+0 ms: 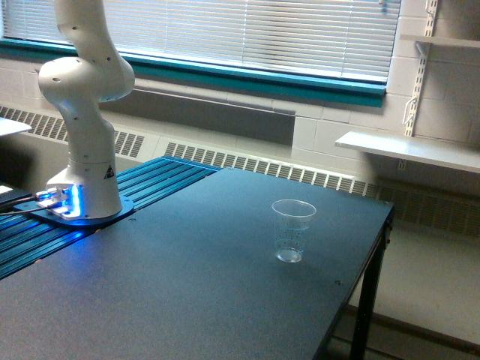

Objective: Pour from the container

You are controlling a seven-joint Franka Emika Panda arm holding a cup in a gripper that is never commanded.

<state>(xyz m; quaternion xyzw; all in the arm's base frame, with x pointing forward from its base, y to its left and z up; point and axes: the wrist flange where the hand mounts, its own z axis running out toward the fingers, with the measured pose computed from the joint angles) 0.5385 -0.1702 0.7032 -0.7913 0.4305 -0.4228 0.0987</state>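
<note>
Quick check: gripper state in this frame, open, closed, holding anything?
Gripper: not in view; only the arm's base and lower links show. The measuring cup stands alone and upright on the table.

The container is not shown in the exterior view. Only 1 tapered clear cup (292, 231) with faint printed lines is seen, upright on the counter (187, 292).
</note>
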